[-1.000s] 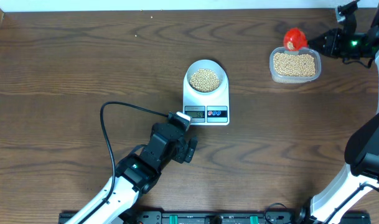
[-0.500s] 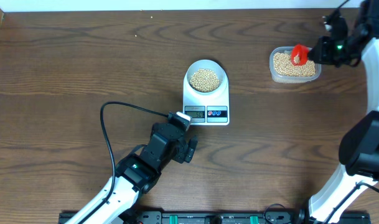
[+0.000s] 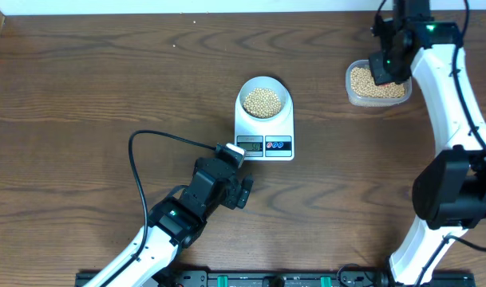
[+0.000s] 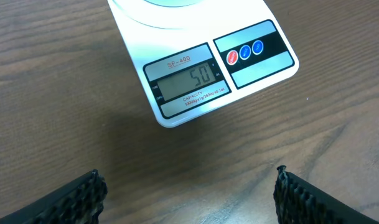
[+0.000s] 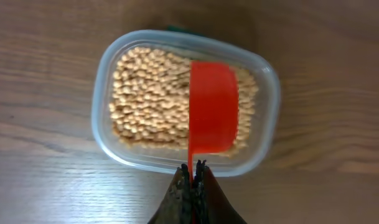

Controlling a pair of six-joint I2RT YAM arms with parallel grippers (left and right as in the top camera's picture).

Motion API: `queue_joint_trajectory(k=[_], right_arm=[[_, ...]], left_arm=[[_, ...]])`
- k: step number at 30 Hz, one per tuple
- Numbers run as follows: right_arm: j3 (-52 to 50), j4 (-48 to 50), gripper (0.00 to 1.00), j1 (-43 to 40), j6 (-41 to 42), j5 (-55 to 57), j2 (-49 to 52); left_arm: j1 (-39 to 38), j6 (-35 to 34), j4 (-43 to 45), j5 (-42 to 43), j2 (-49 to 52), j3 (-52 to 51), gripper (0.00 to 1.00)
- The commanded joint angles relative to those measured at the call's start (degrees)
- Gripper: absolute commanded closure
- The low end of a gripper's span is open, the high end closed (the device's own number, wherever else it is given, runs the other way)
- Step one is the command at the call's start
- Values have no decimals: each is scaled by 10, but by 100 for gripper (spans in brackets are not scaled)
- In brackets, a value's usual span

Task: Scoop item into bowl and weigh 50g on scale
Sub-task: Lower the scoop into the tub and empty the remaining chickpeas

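The white scale stands mid-table with the white bowl on it, filled with tan beans. In the left wrist view the scale lies just ahead and its display reads 50. My left gripper hangs open over bare wood in front of the scale. My right gripper is shut on the thin handle of a red scoop. It holds the scoop over a clear tub of beans. Overhead, the right gripper covers the scoop.
The clear tub sits at the back right, near the table's far edge. A black cable loops over the wood left of the scale. The right arm stretches along the right side.
The right arm swung in from the far right to stand over the tub, carrying the red scoop from the tub's back edge to above the beans. The left arm stayed still.
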Motion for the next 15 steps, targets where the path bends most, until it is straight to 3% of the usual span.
queue_joint_trajectory(k=[1,8,15], right_arm=[[5,1,99,31,-21,109,-37],[5,0,99,71,-31,202,-36],[5,-19,99,73,29,180,-36]], left_arm=[[0,10,-1,-12,-4,12,12],[0,10,-1,-12,-4,12,12],[0,10,-1,-12,-4,12,12]])
